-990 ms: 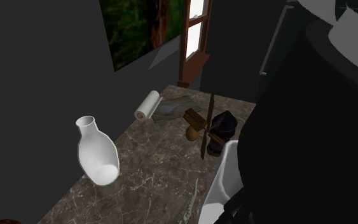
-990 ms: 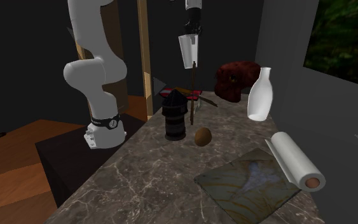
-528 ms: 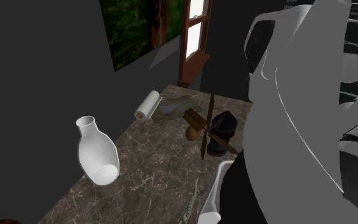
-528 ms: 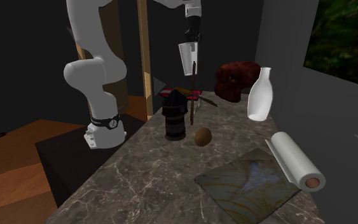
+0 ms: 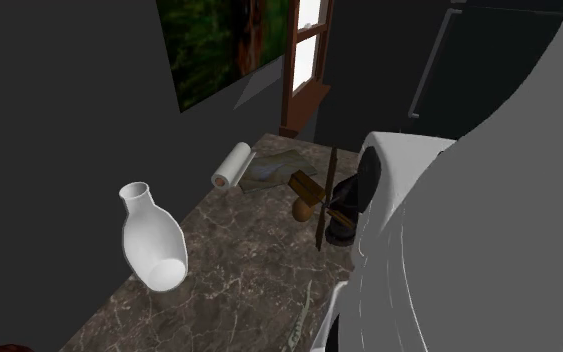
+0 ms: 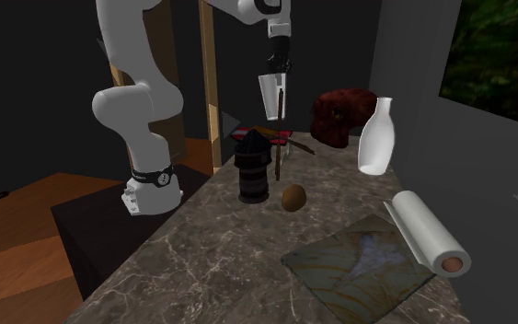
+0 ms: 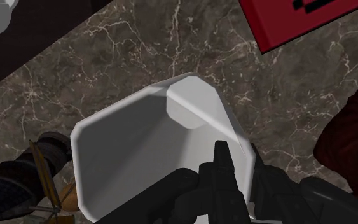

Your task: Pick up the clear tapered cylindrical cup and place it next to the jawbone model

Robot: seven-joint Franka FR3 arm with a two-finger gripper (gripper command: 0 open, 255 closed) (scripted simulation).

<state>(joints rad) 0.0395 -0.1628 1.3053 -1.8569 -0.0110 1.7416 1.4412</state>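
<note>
Cup (image 6: pixel 271 99): whitish-grey, tapered, mouth up and narrow base down. Hangs in air well above counter (image 6: pixel 211 267), touching nothing but gripper.
Gripper (image 6: pixel 278 83): closed on cup. Wrist view shows fingers (image 7: pixel 222 168) pinching the wall at the rim, one inside the mouth, other outside.
Why that grip: prob. mouth is too wide to span, so a wall pinch is used. It also keeps cup upright for set-down.
Jawbone model (image 6: pixel 339 116): dark red lump at far end of counter, to second exterior view's right of cup and lower. Well apart from cup.
Why so high: likely to clear black grinder (image 6: pixel 253 169) and upright sticks (image 6: pixel 279 156) standing roughly below cup.
Red slab (image 7: pixel 298 19): flat on counter, near jawbone model. In wrist view, bare marble lies between the two.
Vase (image 5: pixel 153 238): white, near jawbone model on second exterior view's right, so less room on that side.
Paper roll (image 6: pixel 427 237): lies near edge beside mat (image 6: pixel 358 262), far from the action.
Stage: pick done, carry under way, placing not yet done.
Next: my guess is shift twd jawbone model, lower onto bare marble beside it, then let go.
Risk: rim pinch is a thin hold, so cup may swing or slip. Narrow base may tip if set down tilted or bumped vs the lump.
</note>
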